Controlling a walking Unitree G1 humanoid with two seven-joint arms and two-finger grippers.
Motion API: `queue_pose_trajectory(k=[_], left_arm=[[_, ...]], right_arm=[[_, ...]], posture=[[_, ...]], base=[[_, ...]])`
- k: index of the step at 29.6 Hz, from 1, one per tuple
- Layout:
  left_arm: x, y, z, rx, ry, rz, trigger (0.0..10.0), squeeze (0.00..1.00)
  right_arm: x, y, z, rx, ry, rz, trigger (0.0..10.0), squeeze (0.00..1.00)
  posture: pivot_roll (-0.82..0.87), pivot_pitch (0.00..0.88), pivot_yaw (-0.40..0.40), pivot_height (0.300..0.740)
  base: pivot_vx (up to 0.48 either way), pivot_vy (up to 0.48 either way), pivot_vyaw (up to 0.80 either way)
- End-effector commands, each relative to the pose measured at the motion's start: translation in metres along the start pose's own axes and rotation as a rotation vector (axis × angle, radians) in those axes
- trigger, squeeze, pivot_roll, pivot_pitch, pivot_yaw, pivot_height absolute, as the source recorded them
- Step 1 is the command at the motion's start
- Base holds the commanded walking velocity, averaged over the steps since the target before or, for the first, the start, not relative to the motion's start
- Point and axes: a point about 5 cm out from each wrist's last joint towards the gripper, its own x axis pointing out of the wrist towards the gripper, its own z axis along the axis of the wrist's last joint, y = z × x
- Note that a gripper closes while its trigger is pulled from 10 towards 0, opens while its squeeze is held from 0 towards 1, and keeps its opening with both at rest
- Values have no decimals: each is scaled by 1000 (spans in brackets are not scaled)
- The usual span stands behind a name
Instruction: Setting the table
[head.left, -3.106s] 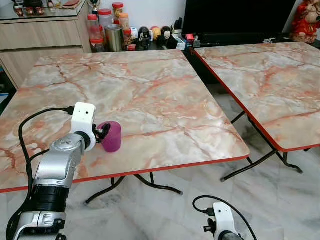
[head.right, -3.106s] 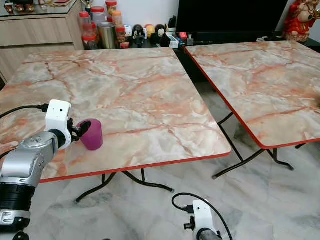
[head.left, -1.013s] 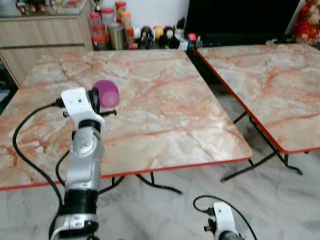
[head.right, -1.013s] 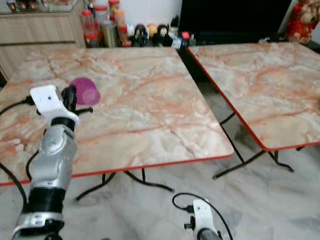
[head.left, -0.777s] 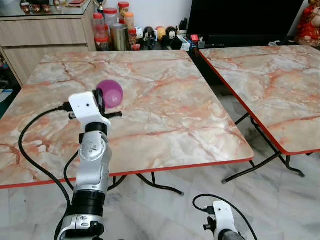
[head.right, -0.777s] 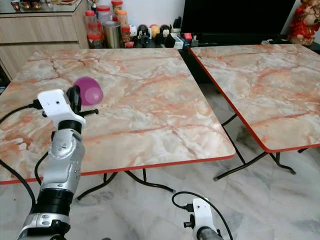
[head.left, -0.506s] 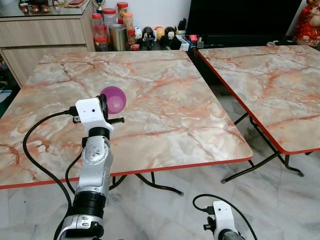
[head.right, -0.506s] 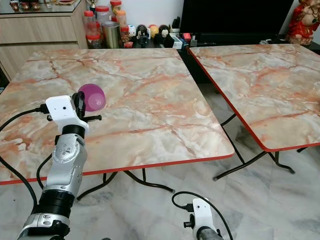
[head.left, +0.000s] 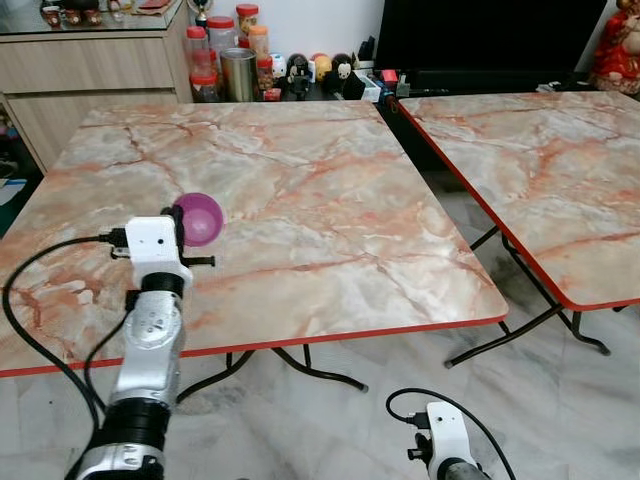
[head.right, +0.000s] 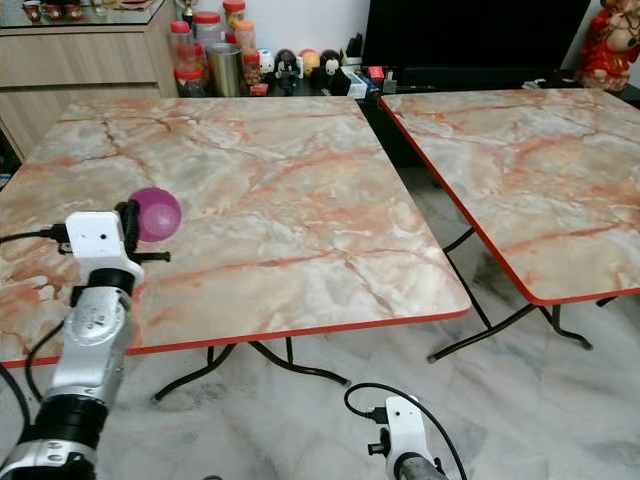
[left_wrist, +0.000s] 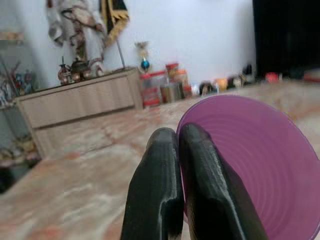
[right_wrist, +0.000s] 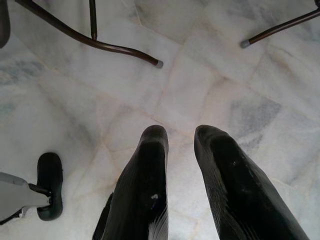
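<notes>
Your left gripper (left_wrist: 175, 145) pinches the purple cup's (head.left: 200, 217) rim above the table's (head.left: 330, 200) left half; your right gripper's (right_wrist: 182, 137) fingers hang parted.

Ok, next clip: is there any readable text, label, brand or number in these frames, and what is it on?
No text can be read.
Jars and small boxes behind the near table: any labels too small to read.
Purple cup in the left tool: plain, no print visible.
</notes>
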Motion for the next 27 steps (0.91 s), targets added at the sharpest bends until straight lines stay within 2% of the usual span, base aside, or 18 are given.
queue_pose_trajectory(k=[1,3,5,7,11,14,17,27], left_arm=[[-7,10,-10,26,37,-3,10000,0],[-9,20,-14,52,49,8,10000,0],[-11,19,-14,33,48,11,10000,0],[-12,16,-14,17,47,7,10000,0],[-26,0,-25,-18,79,-14,10000,0],[-27,-3,-27,-38,84,1,10000,0],[-27,-5,-27,-57,87,33,10000,0],[-20,-9,-21,-75,67,33,10000,0]], right_arm=[[0,-3,3,5,-10,-7,10000,0],[0,-4,3,4,-11,-7,10000,0],[0,-4,2,1,-10,-5,10000,0],[0,-4,2,-2,-9,-4,10000,0],[0,-3,3,-5,-12,0,10000,0],[0,-4,4,-5,-14,0,10000,0],[0,-6,2,-8,-11,0,10000,0],[0,-5,0,-6,-6,2,10000,0]], posture=[[34,0,-60,701],[43,0,-65,701],[48,0,-67,701],[49,0,-69,701],[34,0,-65,701],[33,0,-66,701],[33,0,-69,701],[27,0,-57,701]], base=[[0,0,0],[0,0,0],[0,0,0],[0,0,0],[0,0,0],[0,-176,0],[0,-305,0],[0,-330,0]])
